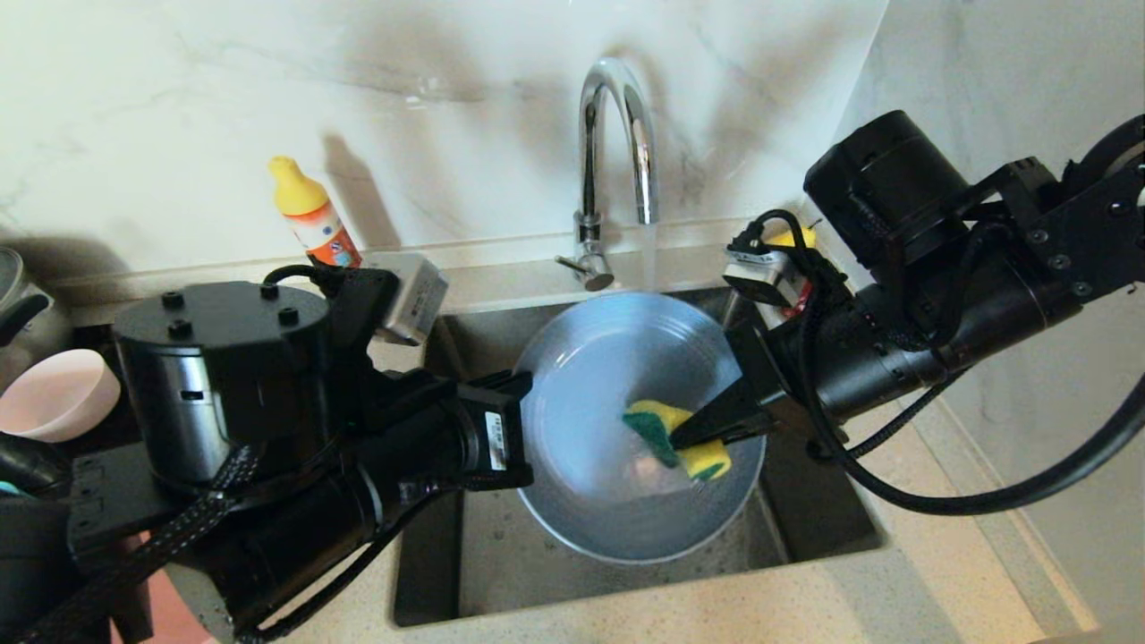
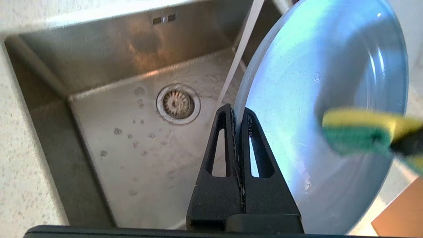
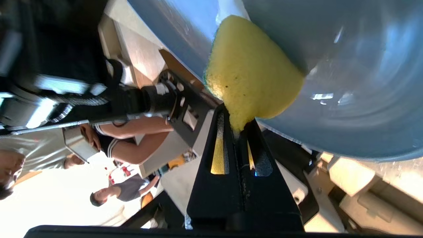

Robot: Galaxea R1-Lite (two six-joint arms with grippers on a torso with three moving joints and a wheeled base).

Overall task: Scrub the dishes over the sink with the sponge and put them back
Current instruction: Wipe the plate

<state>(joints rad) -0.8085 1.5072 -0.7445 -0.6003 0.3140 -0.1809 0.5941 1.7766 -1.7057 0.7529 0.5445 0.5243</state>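
From the head view, the grey-blue plate point(image 1: 617, 402) hangs tilted over the sink point(image 1: 501, 572), under water running from the faucet point(image 1: 615, 134). The left pincer point(image 1: 528, 429) reaches in from the left and is clenched on the plate's left rim, though its fingertips are hidden behind the arm's own wrist here. The right pincer point(image 1: 689, 436) comes in from the right, slanting down, grasping the sponge point(image 1: 675, 436) and pressing it on the plate's inner face. Only this view shows the pale bowl point(image 1: 55, 394) at the left edge and the dish soap bottle point(image 1: 313, 215) on the tabletop point(image 1: 939, 501) against the wall. The left wrist view alone shows the sink floor with its drain strainer point(image 2: 178, 103) and scattered droplets; the left pincer point(image 2: 237, 112) nips the plate's point(image 2: 297, 99) rim edge-on, and the sponge point(image 2: 360, 134) is blurred and cut off at the frame edge. The right wrist view shows the right pincer point(image 3: 236, 127) closed on a corner of the yellow sponge point(image 3: 248, 76), bent against the plate point(image 3: 357, 82); the green face hardly shows here.
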